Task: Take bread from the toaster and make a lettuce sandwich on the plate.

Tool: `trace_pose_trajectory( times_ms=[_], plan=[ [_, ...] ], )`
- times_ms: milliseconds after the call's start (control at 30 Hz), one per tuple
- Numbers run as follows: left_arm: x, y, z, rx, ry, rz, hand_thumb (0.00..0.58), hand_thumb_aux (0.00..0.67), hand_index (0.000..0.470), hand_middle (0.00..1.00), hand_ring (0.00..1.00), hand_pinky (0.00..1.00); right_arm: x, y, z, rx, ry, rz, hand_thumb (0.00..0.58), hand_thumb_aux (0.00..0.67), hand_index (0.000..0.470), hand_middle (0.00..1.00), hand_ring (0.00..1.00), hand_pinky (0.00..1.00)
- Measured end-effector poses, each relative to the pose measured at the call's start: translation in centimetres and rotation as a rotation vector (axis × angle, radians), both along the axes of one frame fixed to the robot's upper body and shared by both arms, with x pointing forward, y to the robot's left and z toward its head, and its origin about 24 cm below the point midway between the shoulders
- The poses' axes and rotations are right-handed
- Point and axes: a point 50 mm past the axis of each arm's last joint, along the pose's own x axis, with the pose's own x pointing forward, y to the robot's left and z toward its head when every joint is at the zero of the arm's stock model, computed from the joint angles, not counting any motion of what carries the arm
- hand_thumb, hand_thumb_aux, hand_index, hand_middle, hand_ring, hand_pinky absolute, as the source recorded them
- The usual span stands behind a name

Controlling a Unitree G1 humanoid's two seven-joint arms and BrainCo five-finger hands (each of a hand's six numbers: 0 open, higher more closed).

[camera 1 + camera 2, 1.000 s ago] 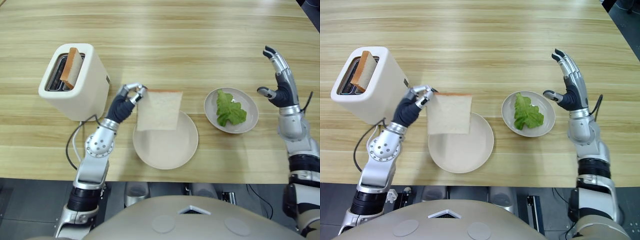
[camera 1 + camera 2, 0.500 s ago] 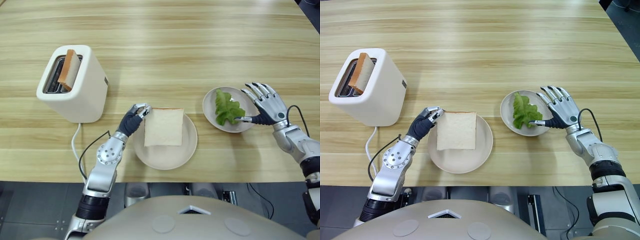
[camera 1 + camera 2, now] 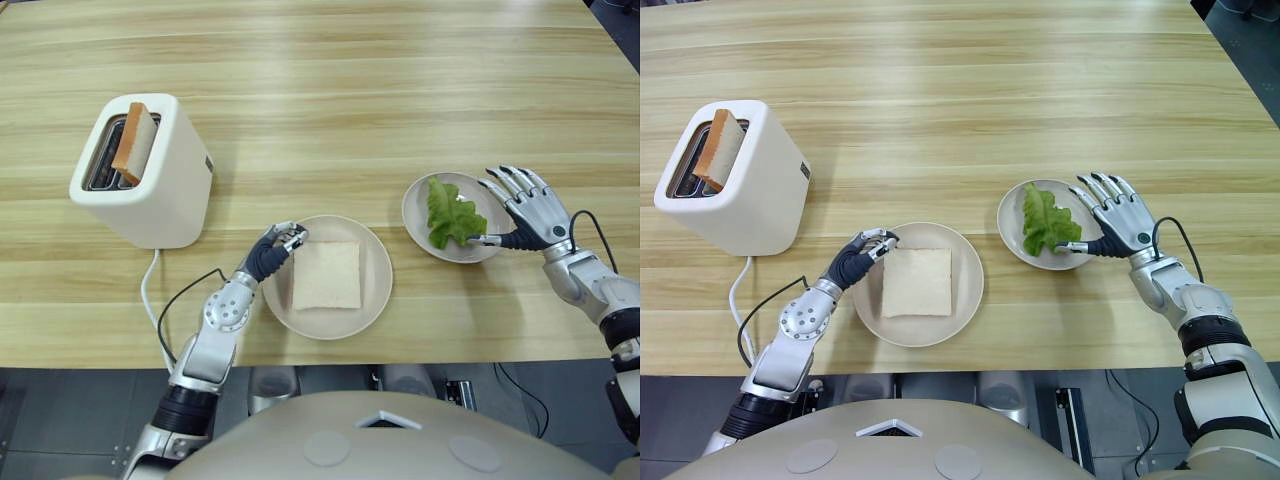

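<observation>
A white toaster stands at the left with one bread slice sticking up out of its slot. A second bread slice lies flat in the middle of the beige plate. My left hand rests at the plate's left rim, its fingers curled and pinched at the slice's far-left corner. A lettuce leaf lies in a small beige bowl to the right. My right hand hovers at the bowl's right rim with its fingers spread, the thumb tip close to the leaf's edge.
The toaster's cable runs down to the table's front edge and loops beside my left forearm. Bare wooden tabletop stretches behind the toaster, plate and bowl.
The left hand has brought the slice down from a tilted hold above the plate until it lies flat. The right hand dropped from a raised pose to the bowl's rim and now holds still.
</observation>
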Motion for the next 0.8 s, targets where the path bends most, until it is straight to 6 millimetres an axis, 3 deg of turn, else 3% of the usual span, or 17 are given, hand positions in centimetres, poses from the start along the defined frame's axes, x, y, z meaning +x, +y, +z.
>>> trace_pose_trajectory(
  times_ms=[400,600,800],
  plan=[
    [0.8,1.8,1.5,0.287,-0.210,0.063,0.000,0.000,0.000,1.00,1.00,1.00,0.1,0.4,-0.2,0.011,0.012,0.024,0.000,0.000,0.000,0.00,0.00,0.00],
    [1.9,4.6,6.6,0.462,-0.516,0.226,0.000,0.000,0.000,1.00,1.00,1.00,-0.1,0.8,-0.7,-0.003,0.041,0.043,0.000,0.000,0.000,0.00,0.00,0.00],
    [1.8,4.4,7.2,0.482,-0.572,0.242,0.000,0.000,0.000,1.00,1.00,1.00,0.4,1.2,-1.4,-0.034,0.109,0.036,0.000,0.000,0.000,0.00,0.00,0.00]
  ],
)
